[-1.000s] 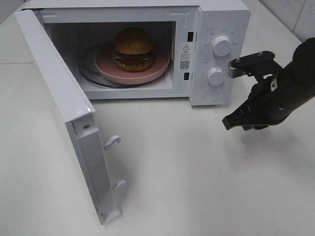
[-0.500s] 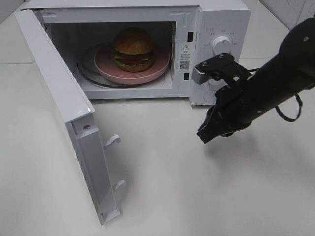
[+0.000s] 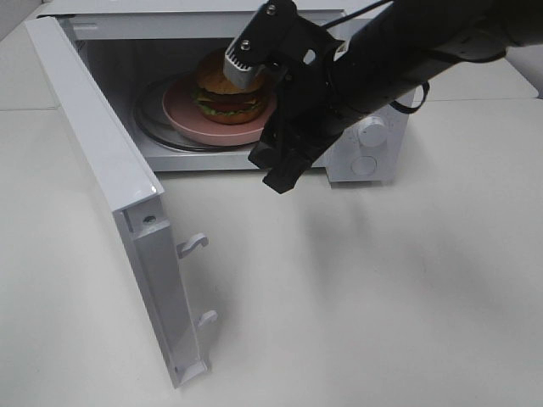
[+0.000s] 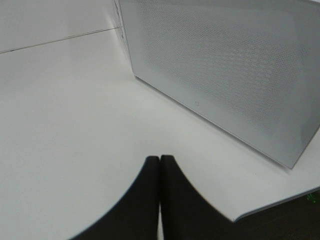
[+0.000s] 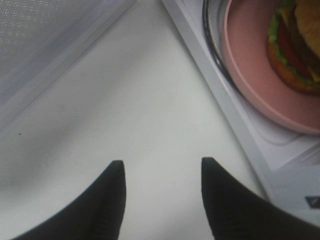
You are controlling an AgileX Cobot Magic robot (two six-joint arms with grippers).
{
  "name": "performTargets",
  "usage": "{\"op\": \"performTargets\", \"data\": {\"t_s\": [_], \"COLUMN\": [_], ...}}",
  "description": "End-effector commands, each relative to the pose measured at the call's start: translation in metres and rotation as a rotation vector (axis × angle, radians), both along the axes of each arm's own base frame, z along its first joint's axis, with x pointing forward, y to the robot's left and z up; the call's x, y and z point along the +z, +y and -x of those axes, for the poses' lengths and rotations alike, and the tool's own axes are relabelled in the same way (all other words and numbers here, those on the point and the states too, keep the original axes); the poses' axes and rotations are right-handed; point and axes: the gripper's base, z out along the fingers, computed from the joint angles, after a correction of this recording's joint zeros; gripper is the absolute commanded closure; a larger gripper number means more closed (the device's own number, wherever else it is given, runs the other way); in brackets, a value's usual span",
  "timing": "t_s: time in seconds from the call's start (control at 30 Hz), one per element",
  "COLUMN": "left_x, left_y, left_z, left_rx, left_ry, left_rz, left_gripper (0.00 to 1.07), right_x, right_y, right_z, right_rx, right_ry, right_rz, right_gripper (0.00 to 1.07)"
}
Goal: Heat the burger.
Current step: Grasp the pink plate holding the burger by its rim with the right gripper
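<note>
White desk [image 3: 382, 297] fills most of the high view, with a white microwave [image 3: 366, 161] standing at its far edge and its door [image 3: 102, 161] swung wide open toward the left.

The loading looks done. The burger [image 3: 225, 106] sits on a pink plate [image 3: 182, 114] on the glass turntable [image 3: 148, 119] inside the cavity. What seems left is to shut the door and set the dials, of which one knob [image 3: 371, 131] shows past the arm. Nothing suggests the oven is running.

The right claw [image 3: 270, 170] hangs over the desk just in front of the cavity's mouth, reaching across from the right. Its wrist view shows the two fingers well apart with only bare desk between them, so it is open and holds nothing. It touches neither plate nor door. The left claw [image 4: 160, 159] has its fingers pressed together with nothing between them, high over the desk.

The right arm covers the upper part of the control panel and the right edge of the cavity, and the block on its wrist hides part of the bun. The left arm is absent from the high view. Its wrist camera faces a white dotted panel [image 4: 225, 65], perhaps the door's outer face, though I cannot be sure. In the right wrist view the burger and plate are cut off at the frame's edge.
</note>
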Motion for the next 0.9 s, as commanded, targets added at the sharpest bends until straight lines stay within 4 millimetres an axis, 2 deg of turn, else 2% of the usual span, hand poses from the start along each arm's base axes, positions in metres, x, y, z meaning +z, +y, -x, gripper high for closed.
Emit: {"op": "performTargets", "data": {"t_s": [0.03,0.1,0.17,0.2,0.3,0.6,0.9], "left_x": [0.000,0.000,0.000,0.000,0.000,0.000,0.000], "left_y": [0.000,0.000,0.000,0.000,0.000,0.000,0.000], "left_z": [0.002,0.002,0.002,0.002,0.002,0.002,0.002], "left_rx": [0.006,0.006,0.006,0.006,0.006,0.006,0.006], "left_ry": [-0.029,-0.029,-0.029,-0.029,-0.029,-0.029,-0.029], "left_rz": [0.015,0.015,0.015,0.015,0.015,0.015,0.015], "left_gripper": [1.06,1.06,1.06,1.06,1.06,1.06,1.06], "right_x": [-0.002,-0.003,-0.012,-0.012,-0.020,-0.025,-0.044], "right_y": [0.012,0.017,0.036,0.036,0.056,0.079,0.100], "right_z": [-0.002,-0.002,-0.004,-0.004,-0.010,-0.033,-0.053], "right_rx": [0.095,0.133,0.251,0.251,0.345,0.366,0.358], "right_ry": [-0.059,-0.088,-0.182,-0.182,-0.264,-0.343,-0.355], "right_rz": [0.082,0.116,0.221,0.221,0.298,0.302,0.283], "right_gripper": [0.55,0.54,0.48,0.48,0.46,0.46,0.47]}}
